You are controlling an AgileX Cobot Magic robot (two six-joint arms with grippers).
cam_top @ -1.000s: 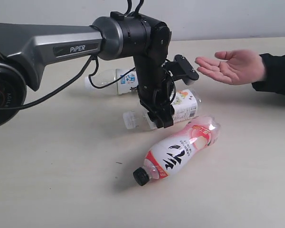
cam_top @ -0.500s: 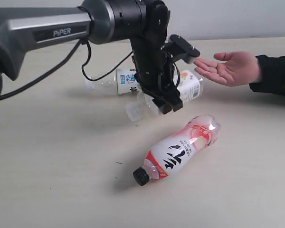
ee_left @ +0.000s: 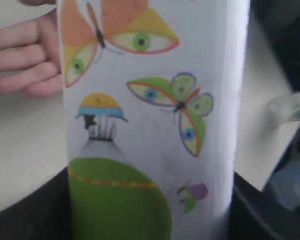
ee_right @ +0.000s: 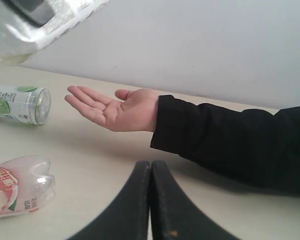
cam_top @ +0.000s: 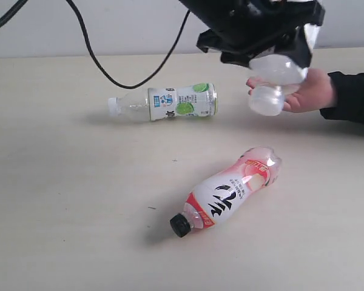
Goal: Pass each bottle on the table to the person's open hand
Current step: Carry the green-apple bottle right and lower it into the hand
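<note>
Up in the upper right of the exterior frame, the left gripper (cam_top: 268,56) was clamped around the butterfly bottle (cam_top: 274,76) and held it clear of the table (cam_top: 60,200). The bottle hung tilted, its lower rounded end right in front of the fingers of the person's open hand (cam_top: 312,91). Whether plastic met skin, the pictures did not settle. The left wrist view was nearly all label: orange, yellow and green butterflies on white, with the gripper's dark parts flanking the bottle at the lower corners and pale fingertips (ee_left: 25,55) showing at the upper left.

Down on the table, the lime bottle (cam_top: 170,103) lay on its side at centre left of the exterior frame, white cap pointing left. The pink-and-red bottle (cam_top: 230,191) lay on its side at lower centre, with its black cap (cam_top: 180,225) toward the bottom of the frame. The two were well apart.

In the right wrist view, the right gripper (ee_right: 150,200) sat at bottom centre with its two black fingers pressed flat together and nothing between them. Beyond it the hand lay palm up at mid-frame, joined to a black sleeve (ee_right: 230,145) running off to the right. The lime bottle showed at the left edge and the pink-and-red one in the lower left corner.
</note>
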